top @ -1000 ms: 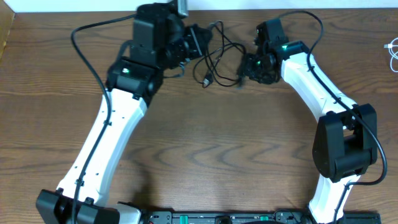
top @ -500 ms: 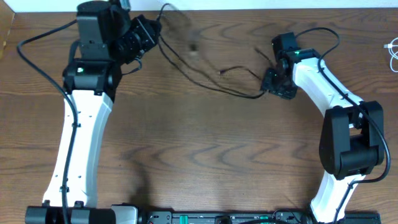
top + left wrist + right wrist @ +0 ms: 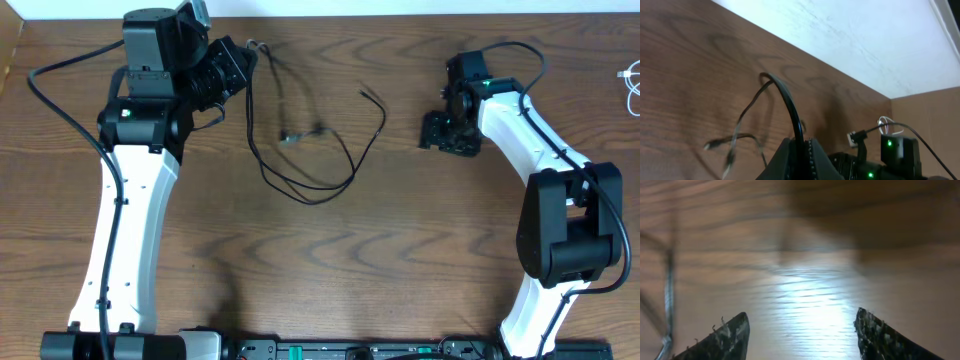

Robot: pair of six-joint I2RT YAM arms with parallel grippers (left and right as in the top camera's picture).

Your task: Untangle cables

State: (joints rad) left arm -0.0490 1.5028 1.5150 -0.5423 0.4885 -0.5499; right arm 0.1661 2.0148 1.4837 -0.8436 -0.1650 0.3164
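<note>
Overhead: mid pull-apart. Clamps cable (image 3: 353, 176) far left in left gripper (image 3: 243, 55); holds right gripper (image 3: 445, 135) wide, empty, at right. Next needs right grab mid-cable.

A brown wooden table with dark wavy grain (image 3: 350, 260) spreads beneath both sets of jaws. Between the right jaws, a pale patch of reflected light (image 3: 802, 287) sits on the wood. Ahead of the left jaws the tabletop runs to its far edge, where a flat white surface (image 3: 840, 40) begins. To the right of that white area, in the left wrist view, is a plain tan surface (image 3: 935, 107); what it is cannot be told.
</note>
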